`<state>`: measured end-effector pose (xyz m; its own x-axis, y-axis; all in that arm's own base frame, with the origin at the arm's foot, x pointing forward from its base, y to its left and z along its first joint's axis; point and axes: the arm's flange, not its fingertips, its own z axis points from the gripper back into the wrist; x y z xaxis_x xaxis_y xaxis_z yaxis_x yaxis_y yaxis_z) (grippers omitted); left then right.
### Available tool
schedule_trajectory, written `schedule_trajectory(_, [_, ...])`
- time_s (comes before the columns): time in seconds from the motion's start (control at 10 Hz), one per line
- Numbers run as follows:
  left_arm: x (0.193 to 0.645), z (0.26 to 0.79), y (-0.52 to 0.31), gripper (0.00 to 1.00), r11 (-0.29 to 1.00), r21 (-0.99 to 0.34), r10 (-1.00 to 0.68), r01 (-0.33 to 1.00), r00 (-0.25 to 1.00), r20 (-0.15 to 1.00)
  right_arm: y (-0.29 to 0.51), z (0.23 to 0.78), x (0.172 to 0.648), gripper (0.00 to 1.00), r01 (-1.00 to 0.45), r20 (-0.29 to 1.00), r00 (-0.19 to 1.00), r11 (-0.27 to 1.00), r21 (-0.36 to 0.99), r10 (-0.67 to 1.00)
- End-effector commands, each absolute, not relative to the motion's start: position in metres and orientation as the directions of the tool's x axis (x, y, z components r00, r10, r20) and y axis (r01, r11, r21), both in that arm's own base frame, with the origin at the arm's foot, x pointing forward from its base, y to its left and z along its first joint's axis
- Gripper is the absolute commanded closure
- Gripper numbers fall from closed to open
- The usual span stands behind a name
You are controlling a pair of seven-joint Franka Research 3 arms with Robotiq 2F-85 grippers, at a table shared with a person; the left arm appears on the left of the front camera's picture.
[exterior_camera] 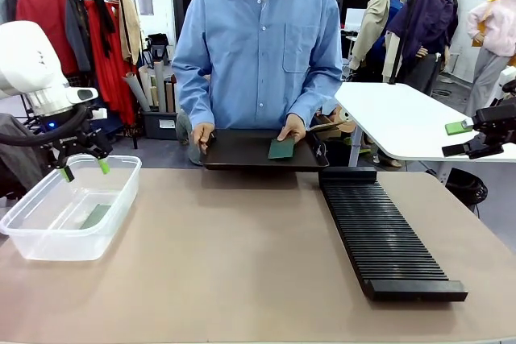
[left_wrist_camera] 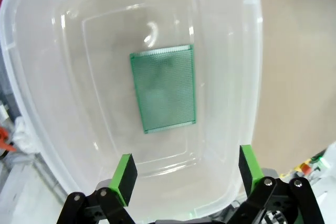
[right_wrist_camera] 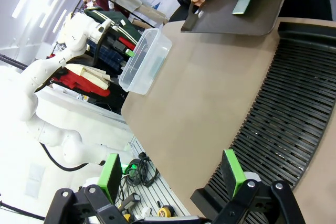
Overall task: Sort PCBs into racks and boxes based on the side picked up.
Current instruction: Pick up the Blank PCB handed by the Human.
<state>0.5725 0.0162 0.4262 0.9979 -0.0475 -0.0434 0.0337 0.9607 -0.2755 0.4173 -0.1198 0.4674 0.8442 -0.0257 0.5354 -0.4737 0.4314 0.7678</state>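
Observation:
My left gripper (exterior_camera: 83, 168) hangs open over the clear box (exterior_camera: 48, 235) at the table's left, nothing between its fingers. One green PCB (exterior_camera: 95, 216) lies flat on the box floor; the left wrist view shows that PCB (left_wrist_camera: 164, 87) straight below the open left gripper (left_wrist_camera: 184, 174). Across the table a person holds a flat black tray (exterior_camera: 242, 155) carrying another PCB (exterior_camera: 281, 148), with a hand (exterior_camera: 292, 128) resting on it. The long black slotted rack (exterior_camera: 379, 231) lies on the right. My right gripper (exterior_camera: 456, 139) hovers open at the far right, beyond the rack and apart from it.
In the right wrist view the open right gripper (right_wrist_camera: 173, 174) looks over the rack (right_wrist_camera: 294, 114), the tan tabletop (right_wrist_camera: 210, 87), the box (right_wrist_camera: 144, 61) and the tray (right_wrist_camera: 236, 19). A white side table (exterior_camera: 395, 118) stands behind at the right.

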Motion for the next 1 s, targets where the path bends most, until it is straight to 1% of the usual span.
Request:
schedule_trajectory(0.0, [0.566,0.448,0.038,0.00,0.869,-0.490,-0.049,0.064,0.998,0.044,-0.119,0.469,0.417,0.00,-0.471,0.533,0.846,0.428,0.771,-0.029])
schedule_trajectory(0.2, [0.552,0.460,0.051,0.00,0.813,-0.582,0.023,0.020,0.998,0.067,-0.119,0.469,0.417,0.00,-0.471,0.533,0.846,0.428,0.771,-0.029])
schedule_trajectory(0.3, [0.546,0.468,0.058,0.00,0.765,-0.644,0.058,0.007,0.995,0.080,-0.119,0.469,0.417,0.00,-0.471,0.533,0.846,0.428,0.771,-0.029])
schedule_trajectory(0.4, [0.533,0.476,0.062,0.00,0.687,-0.726,0.108,-0.031,0.992,0.060,-0.119,0.469,0.417,0.00,-0.471,0.533,0.846,0.428,0.771,-0.029])
schedule_trajectory(0.5, [0.524,0.479,0.065,0.00,0.638,-0.768,0.139,-0.052,0.989,0.049,-0.119,0.469,0.417,0.00,-0.471,0.533,0.846,0.428,0.771,-0.029])
schedule_trajectory(0.6, [0.515,0.483,0.066,0.00,0.591,-0.805,0.145,-0.049,0.988,0.046,-0.119,0.469,0.417,0.00,-0.471,0.533,0.846,0.428,0.771,-0.029])
schedule_trajectory(0.7, [0.503,0.483,0.068,0.00,0.536,-0.844,0.157,-0.027,0.985,0.068,-0.119,0.469,0.417,0.00,-0.471,0.533,0.846,0.428,0.771,-0.029])
schedule_trajectory(0.8, [0.493,0.480,0.072,0.00,0.511,-0.859,0.177,0.002,0.978,0.107,-0.119,0.469,0.417,0.00,-0.471,0.533,0.846,0.428,0.771,-0.029])
schedule_trajectory(0.9, [0.480,0.479,0.075,0.00,0.500,-0.863,0.188,0.072,0.964,0.189,-0.119,0.469,0.417,0.00,-0.471,0.533,0.846,0.428,0.771,-0.029])
